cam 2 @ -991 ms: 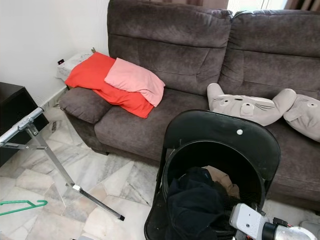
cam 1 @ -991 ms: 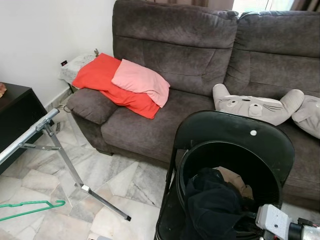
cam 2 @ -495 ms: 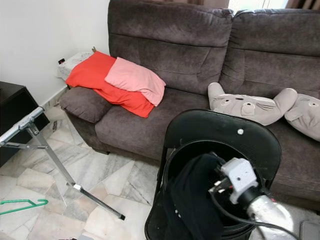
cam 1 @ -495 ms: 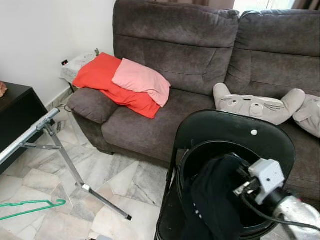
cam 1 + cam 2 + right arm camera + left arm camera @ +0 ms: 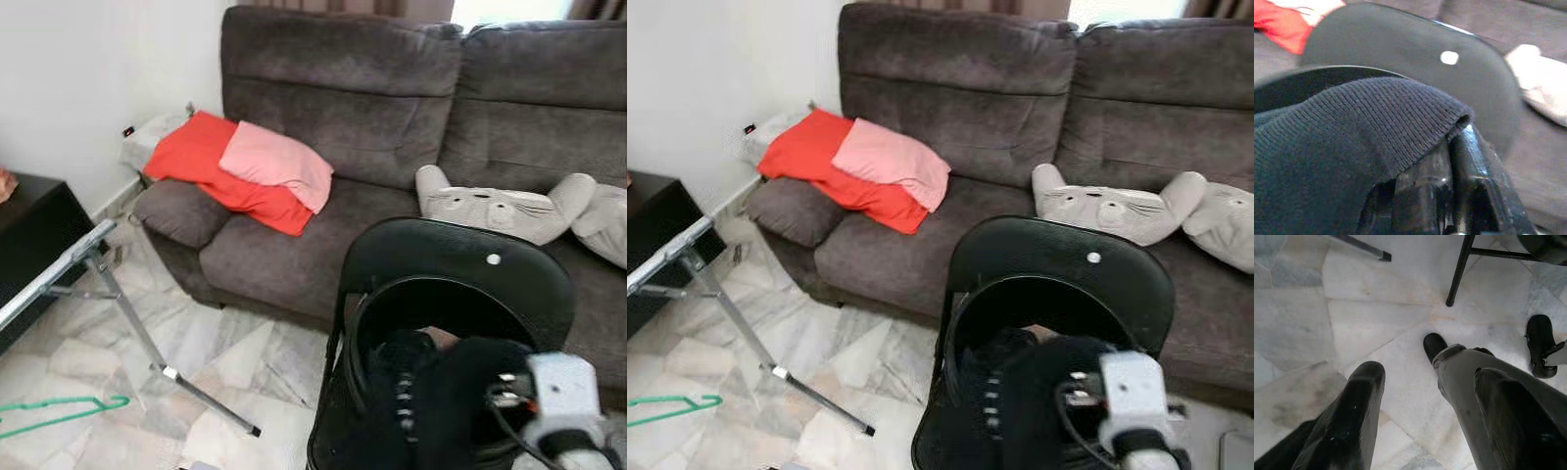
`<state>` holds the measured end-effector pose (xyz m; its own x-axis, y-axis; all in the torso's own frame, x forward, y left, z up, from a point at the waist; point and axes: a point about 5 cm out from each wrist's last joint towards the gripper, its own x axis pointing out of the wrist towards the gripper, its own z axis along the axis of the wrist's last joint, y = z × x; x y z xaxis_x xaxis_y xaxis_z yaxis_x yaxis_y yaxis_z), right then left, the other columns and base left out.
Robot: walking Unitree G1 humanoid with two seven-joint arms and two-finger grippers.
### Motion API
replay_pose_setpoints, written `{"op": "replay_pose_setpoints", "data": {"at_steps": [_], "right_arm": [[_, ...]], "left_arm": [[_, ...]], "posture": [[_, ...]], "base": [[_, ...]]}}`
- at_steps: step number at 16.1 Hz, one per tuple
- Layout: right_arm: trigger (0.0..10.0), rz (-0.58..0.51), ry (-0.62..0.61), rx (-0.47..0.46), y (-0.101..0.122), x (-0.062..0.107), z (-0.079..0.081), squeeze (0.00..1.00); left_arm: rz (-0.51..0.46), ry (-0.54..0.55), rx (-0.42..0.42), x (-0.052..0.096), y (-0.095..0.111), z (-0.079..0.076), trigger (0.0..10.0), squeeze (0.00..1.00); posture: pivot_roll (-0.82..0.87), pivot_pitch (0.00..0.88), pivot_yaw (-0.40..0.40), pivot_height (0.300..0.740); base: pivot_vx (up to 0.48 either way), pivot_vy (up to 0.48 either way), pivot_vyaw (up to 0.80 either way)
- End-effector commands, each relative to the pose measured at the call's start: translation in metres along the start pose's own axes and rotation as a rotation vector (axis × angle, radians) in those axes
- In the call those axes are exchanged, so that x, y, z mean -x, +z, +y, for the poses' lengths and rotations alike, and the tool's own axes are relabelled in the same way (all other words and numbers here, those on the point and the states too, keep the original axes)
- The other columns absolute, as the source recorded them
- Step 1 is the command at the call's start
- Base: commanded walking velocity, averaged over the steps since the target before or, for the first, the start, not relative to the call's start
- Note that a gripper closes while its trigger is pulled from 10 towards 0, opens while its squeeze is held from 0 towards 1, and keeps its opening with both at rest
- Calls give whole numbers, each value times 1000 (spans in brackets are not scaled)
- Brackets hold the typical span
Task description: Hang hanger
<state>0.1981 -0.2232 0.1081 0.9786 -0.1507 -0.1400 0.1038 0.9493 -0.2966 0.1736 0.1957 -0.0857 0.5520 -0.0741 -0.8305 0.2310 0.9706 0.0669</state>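
A green hanger (image 5: 61, 415) is well above the marble floor at the lower left, far from both grippers. My right gripper (image 5: 1449, 147) is shut on the ribbed edge of a dark knit garment (image 5: 460, 392). It holds the garment over the black basket (image 5: 392, 294) on the black folding chair (image 5: 460, 257). The garment drapes over the right fingers, leaving the white wrist housing (image 5: 561, 390) exposed. My left gripper (image 5: 1427, 374) hangs open above the floor with nothing between its fingers (image 5: 1352, 416).
A metal rack's rail and slanted leg (image 5: 127, 323) stand at the left, between the hanger and the chair. A black cabinet (image 5: 29, 230) sits at the far left. Behind is a grey sofa (image 5: 333, 108) with red and pink pillows (image 5: 274, 162) and cat cushions (image 5: 500, 208).
My right arm rose into the basket, then drew back toward me, and the dark garment now hangs over it, lifted out of the pile. The camera shifted slightly.
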Motion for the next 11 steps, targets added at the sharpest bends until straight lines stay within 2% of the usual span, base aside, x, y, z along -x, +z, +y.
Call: {"op": "replay_pose_setpoints", "data": {"at_steps": [1,2,3,4,5,8,9,11], "right_arm": [[0,-42,-56,25,11,3,-5,0],[0,-67,-73,47,17,8,-1,0],[0,-28,33,31,13,16,17,0],[0,-11,62,23,9,19,21,0],[0,51,140,-21,0,26,33,0],[0,59,241,-35,3,27,41,0],[0,137,327,-16,-5,28,48,0],[0,225,398,10,-18,28,53,0]], "left_arm": [[28,3,-5,1,-6,2,10000,0],[25,4,-7,1,-5,3,10000,0],[24,5,-8,2,-5,4,10000,0],[24,6,-7,2,-5,4,10000,0],[25,7,-8,2,-5,4,10000,0],[29,6,-12,2,-5,5,10000,0],[29,6,-11,2,-5,5,10000,0],[28,6,-6,2,-5,4,10000,0]], "posture": [[-143,43,85,740],[-144,41,86,740],[-144,39,88,740],[-144,39,88,740],[-144,40,94,740],[-145,39,93,740],[-144,37,89,740],[-134,34,84,740]], "base": [[0,0,0],[0,0,0],[0,0,0],[0,0,0],[0,0,0],[0,0,0],[0,0,0],[0,0,0]]}}
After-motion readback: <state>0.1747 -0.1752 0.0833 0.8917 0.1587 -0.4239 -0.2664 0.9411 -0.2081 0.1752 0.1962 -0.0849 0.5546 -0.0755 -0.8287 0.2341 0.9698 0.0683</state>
